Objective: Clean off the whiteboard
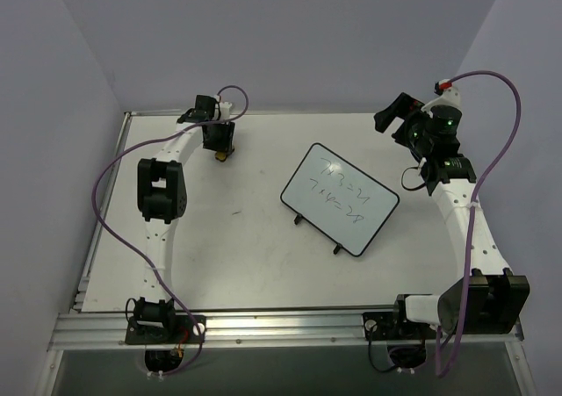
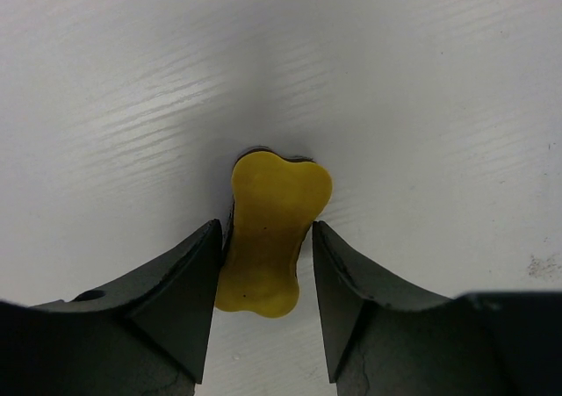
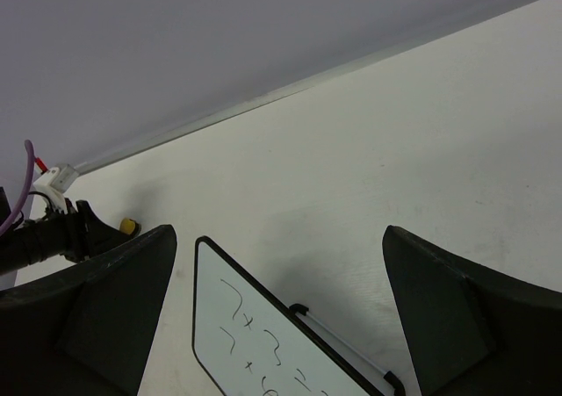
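While looking down through the left claw [image 2: 265, 227], find a yellow bone-shaped eraser [image 2: 268, 238] lying lengthwise between the two black fingers [image 2: 176, 291], one close against each side of its narrow middle. Cannot tell whether pinched or merely bracketed. Resting flat on the white bench [image 1: 246, 255], toward the far left corner. Further right, about mid-bench, find the whiteboard [image 1: 341, 198]: writing side up, turned at a slant, framed in black, with two small feet poking out along its near edge and two lines of dark handwritten sums across it. Well apart from both claws. Over by the far right edge, see the right claw [image 1: 391, 115] raised above the bench, spread wide with nothing between its fingers, facing nearly level leftward across the bench.
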### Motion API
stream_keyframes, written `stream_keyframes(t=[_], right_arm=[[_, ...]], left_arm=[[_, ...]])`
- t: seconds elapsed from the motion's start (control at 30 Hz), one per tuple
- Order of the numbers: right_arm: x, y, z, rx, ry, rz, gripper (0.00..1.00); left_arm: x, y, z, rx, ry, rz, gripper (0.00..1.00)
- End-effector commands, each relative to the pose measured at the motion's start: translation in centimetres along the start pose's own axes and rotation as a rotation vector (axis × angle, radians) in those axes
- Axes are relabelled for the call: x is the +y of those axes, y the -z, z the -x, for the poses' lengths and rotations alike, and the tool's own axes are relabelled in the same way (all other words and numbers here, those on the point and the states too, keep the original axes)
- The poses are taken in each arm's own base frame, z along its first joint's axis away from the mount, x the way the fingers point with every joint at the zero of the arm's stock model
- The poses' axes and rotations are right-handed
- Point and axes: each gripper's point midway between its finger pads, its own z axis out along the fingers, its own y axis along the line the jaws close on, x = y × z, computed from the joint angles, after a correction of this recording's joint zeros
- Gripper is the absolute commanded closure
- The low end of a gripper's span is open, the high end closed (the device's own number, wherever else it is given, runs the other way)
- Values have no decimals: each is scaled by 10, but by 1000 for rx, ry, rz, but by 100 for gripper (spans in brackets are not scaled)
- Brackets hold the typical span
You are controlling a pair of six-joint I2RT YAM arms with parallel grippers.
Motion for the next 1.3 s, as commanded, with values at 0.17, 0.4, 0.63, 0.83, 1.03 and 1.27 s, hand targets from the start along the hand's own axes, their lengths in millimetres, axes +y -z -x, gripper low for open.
stream_keyframes(t=[0.17, 0.4, 0.63, 0.83, 1.03, 1.27], right_arm=[[3, 3, 17, -42, 12, 1, 0], [0, 0, 16, -30, 20, -12, 0], [-5, -6, 9, 25, 31, -39, 0], [-15, -9, 5, 58, 47, -88, 0], [-21, -9, -7, 106, 87, -85, 0], [-6, -45, -49, 284, 146, 114, 4]], left_arm=[[1, 6, 16, -35, -2, 7, 72], [-9, 20, 28, -66, -17, 8, 90], [-47, 71, 63, -160, -47, -20, 98], [-89, 138, 87, -320, 1, -70, 98], [-159, 180, 64, -418, 42, -223, 98], [-237, 211, 9, -475, 119, -367, 98]])
